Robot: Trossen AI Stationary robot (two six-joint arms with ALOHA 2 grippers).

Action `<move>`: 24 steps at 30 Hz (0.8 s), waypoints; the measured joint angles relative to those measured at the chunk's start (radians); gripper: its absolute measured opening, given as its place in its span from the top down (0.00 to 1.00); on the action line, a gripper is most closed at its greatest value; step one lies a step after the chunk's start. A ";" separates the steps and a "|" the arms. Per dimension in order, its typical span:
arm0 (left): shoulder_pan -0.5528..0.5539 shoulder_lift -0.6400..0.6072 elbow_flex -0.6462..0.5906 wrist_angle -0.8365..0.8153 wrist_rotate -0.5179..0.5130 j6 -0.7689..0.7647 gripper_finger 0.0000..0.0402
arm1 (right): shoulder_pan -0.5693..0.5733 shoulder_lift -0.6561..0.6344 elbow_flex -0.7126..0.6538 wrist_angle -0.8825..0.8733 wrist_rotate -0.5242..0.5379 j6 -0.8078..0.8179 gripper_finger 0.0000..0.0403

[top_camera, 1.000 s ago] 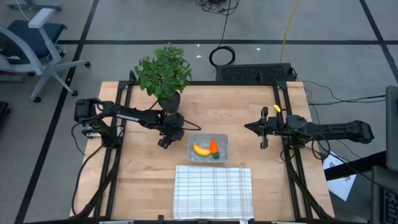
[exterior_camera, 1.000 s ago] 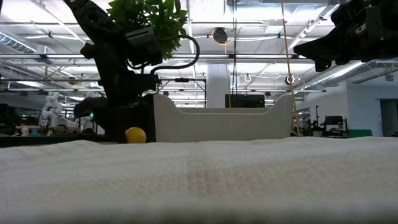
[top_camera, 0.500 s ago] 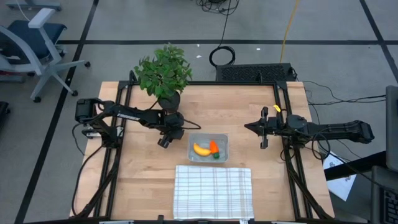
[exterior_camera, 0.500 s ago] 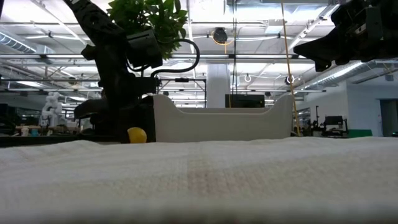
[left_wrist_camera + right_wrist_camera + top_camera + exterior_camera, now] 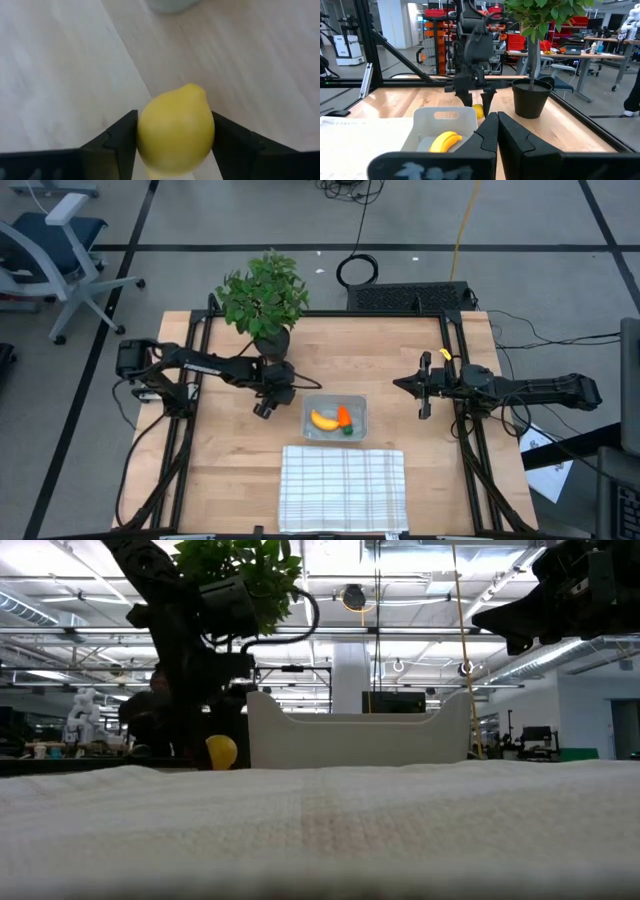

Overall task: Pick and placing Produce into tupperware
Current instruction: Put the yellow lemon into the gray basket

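My left gripper (image 5: 263,409) stands just left of the tupperware (image 5: 335,418) and is shut on the small yellow lemon (image 5: 175,127). The lemon also shows in the low view (image 5: 221,751), beside the container's pale wall (image 5: 350,740). The clear tupperware rests on the wooden table and holds the curved banana (image 5: 323,419) and the orange carrot (image 5: 344,417). My right gripper (image 5: 397,385) hovers shut to the right of the container, well above the table, and touches nothing. My left gripper pinches the lemon across its round middle (image 5: 150,135) between the two fingers (image 5: 122,137), one on each side. The fingers come from above, pointing down (image 5: 487,97). The lemon's pointed end (image 5: 194,90) sticks out beyond the fingertips, and it hangs low over the table.
A potted plant (image 5: 262,300) stands at the far side, close behind my left arm. A white checked cloth (image 5: 342,488) lies near the table's near edge, in front of the container. Black frame rails (image 5: 190,380) run along both sides. Bare wood lies between the container and my right gripper.
My left gripper has risen a little and closed onto the lemon. In the low view the lemon stands slightly higher and slightly nearer the container than a second ago. My right arm has kept still.
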 joint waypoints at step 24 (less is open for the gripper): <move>0.042 -0.536 0.002 -0.100 0.170 -0.198 0.49 | 0.000 0.000 0.000 0.000 0.000 0.007 1.00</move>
